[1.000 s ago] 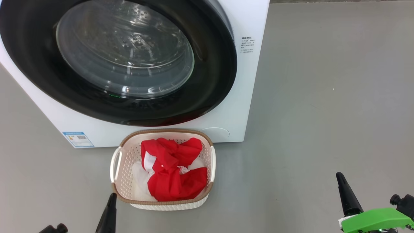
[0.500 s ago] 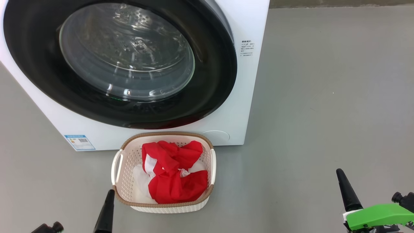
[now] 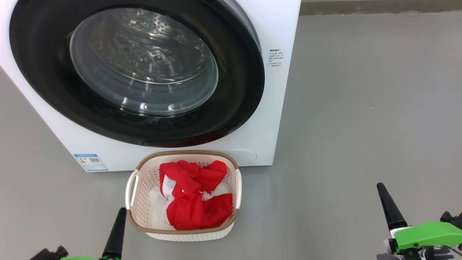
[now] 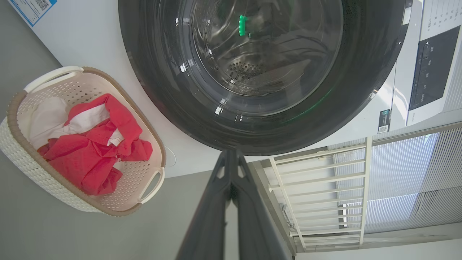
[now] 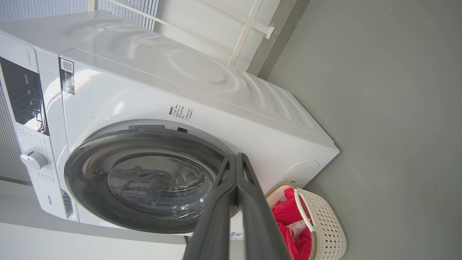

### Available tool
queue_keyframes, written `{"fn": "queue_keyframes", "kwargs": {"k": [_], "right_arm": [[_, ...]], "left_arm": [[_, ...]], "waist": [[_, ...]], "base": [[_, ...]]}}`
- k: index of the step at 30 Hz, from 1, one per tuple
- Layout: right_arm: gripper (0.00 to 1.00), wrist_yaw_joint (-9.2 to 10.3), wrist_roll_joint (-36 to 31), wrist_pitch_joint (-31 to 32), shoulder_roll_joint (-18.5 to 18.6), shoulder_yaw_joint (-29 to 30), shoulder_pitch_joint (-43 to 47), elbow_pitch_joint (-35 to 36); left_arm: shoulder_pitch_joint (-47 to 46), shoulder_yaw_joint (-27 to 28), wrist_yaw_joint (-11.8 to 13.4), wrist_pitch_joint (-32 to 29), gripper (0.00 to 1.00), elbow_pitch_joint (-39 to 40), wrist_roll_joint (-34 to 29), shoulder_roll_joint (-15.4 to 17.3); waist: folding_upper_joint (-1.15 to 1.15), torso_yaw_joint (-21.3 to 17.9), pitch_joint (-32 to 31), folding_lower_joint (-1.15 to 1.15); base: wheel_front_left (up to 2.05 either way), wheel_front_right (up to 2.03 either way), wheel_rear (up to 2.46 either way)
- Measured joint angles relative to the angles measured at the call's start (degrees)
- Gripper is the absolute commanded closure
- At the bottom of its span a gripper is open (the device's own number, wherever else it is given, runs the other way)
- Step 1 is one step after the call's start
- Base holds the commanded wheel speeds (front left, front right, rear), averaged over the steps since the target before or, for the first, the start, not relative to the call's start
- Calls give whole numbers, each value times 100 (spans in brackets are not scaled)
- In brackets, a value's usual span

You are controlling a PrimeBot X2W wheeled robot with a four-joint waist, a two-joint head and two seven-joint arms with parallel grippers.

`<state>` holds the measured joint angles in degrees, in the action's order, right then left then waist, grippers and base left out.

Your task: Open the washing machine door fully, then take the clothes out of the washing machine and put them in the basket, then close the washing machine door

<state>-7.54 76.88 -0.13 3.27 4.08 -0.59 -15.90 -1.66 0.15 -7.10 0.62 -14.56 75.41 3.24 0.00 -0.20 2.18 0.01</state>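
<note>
Head view: the washing machine door (image 3: 144,61) looks shut on the washing machine (image 3: 281,108); the red clothes (image 3: 196,206) lie in the basket (image 3: 182,231), on the floor (image 3: 361,108) at the machine's front lower edge.
Left wrist view: left gripper (image 4: 231,153) pressed together, empty, apart from the basket.
Right wrist view: right gripper (image 5: 236,156) pressed together, empty.
Handling: clothes likely soft, light, limp — pinch a bunched fold; door rigid, its glossy rim probably slippery — press near the rim's edge.
</note>
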Motion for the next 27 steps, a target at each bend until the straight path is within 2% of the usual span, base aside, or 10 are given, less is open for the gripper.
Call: {"fn": "queue_keyframes", "kwargs": {"k": [27], "right_arm": [[100,1,1413,439,-1,137,-234,25]], "left_arm": [[-133,165,0,-422,100,-47,1615,2]], "waist": [[0,18,-179,0]], "base": [[0,0,0]]}}
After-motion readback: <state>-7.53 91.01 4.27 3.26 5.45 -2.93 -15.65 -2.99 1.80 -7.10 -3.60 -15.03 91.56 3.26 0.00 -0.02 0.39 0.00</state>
